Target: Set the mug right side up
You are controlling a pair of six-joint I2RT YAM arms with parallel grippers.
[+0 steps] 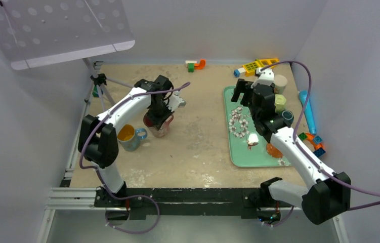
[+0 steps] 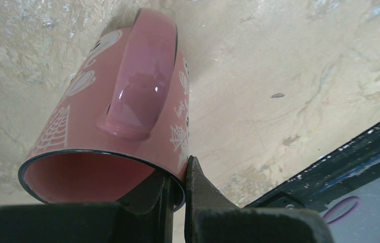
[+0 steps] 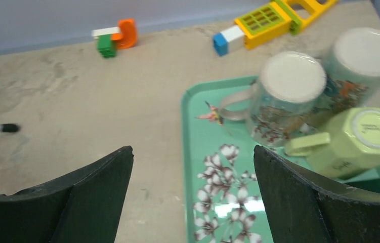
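The glossy pink ceramic mug, printed with white cobwebs and hearts, tilts just beneath the left hand, open mouth toward it, rim wall pinched there, handle facing the wrist.

Teal tray below R gripper, flower print. 2 base-up mugs + lime cup ahead-R of it. Orange/green blocks far ahead-L, yellow grid toy far ahead-R.

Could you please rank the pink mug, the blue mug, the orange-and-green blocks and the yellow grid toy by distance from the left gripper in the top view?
1. pink mug, pinched at its rim in the left gripper jaws.
2. blue mug, just to the left.
3. orange-and-green blocks, far edge, middle.
4. yellow grid toy, far edge, right.
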